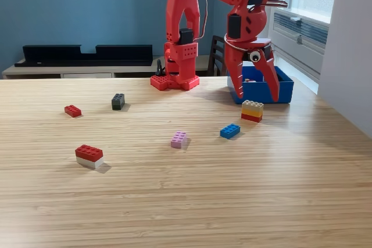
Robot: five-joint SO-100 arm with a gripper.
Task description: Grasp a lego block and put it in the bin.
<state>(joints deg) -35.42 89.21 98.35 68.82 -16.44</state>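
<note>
The blue bin [283, 93] sits at the exterior view's right, behind the red gripper [256, 95]. The gripper hangs open, fingers pointing down and spread wide, nothing between them. Just below it on the table stands a stacked brick [252, 110] with tan, yellow and red layers. A blue brick [230, 130] and a pink brick [179, 139] lie nearer the front. Farther left lie a dark grey brick [118, 101], a small red brick [72, 110], and a red-on-white stack [89, 156]. Something small shows inside the bin, partly hidden.
The arm's red base [174, 79] stands at the table's far edge. A dark chair back [217, 56] sits behind it. A black shelf [87, 55] runs along the blue wall. A white wall [349, 56] rises at the right.
</note>
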